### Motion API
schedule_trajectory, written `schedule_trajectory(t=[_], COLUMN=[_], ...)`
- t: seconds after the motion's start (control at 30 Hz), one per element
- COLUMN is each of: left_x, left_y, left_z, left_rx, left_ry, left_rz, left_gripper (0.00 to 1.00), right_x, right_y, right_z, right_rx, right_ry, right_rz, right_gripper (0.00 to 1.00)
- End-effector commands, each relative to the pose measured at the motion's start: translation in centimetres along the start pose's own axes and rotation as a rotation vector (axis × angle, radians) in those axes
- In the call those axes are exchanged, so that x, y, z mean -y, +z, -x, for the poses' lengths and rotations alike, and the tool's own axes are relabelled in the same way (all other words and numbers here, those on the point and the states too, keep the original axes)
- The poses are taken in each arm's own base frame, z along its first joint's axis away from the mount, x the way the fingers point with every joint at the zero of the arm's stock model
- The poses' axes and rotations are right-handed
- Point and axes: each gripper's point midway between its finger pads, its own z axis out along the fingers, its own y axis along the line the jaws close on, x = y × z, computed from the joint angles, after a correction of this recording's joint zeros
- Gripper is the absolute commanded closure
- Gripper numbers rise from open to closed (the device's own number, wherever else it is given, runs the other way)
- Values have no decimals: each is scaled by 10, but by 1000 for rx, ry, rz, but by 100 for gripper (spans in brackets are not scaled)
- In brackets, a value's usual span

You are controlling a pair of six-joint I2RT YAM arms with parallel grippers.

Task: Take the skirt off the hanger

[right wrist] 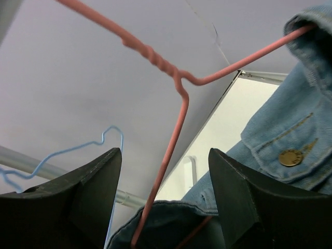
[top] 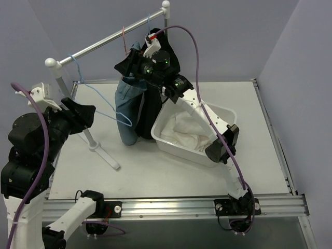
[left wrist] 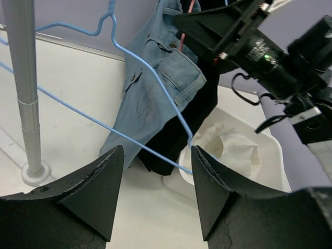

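**Right arm up at the rail, skirt not yet freed**

The skirt (top: 150, 111) hung as a black fold below the rail (top: 104, 40), squeezed between the blue denim garment (top: 128, 104) and the white tub (top: 179, 149). Its hanger (top: 149, 22), judged to be the light-blue hook near the rail's right end, was mostly hidden by the right arm. The right gripper (right wrist: 165, 153) sat high beside the rail with its jaws apart. Between them lay the pink hanger (right wrist: 175, 129) carrying the denim, not the skirt's own wire. The left gripper (left wrist: 157, 150) sat high near the rack's pole (left wrist: 26, 78), jaws also apart and holding nothing. The wire of the empty blue hanger (left wrist: 113, 31) crossed the gap in its view, and whether it touched could not be told.

The step in hand looked like the grasp of the denim's pink hanger. The next move probably called for closing the right jaws on the pink wire.

Room was tight. The pink and blue hooks sat close together on the rail, the denim pressed against the skirt, and the tub's rim stood just beside the hem. The bare bench (top: 171, 174) in front offered space to lay the cloth.
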Motion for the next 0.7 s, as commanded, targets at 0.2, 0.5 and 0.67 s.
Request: schedule_trajectory(t=[0.2,0.5,0.67], left_x=[21,25,32], left_y=[-36,-61,-64], left_z=[-7,-26,-31], left_rx=[-63,-133,-171], left_ry=[18,49,51], left_rz=[-145,-210,-255], left_gripper=[37,37,36], right_x=[-35,-26,-37], right_y=[12,6,0], right_z=[23,39,46], right_rx=[157,175,170], right_ry=[-25,-52,-81], right_rz=[68,65,122], right_gripper=[48,70,91])
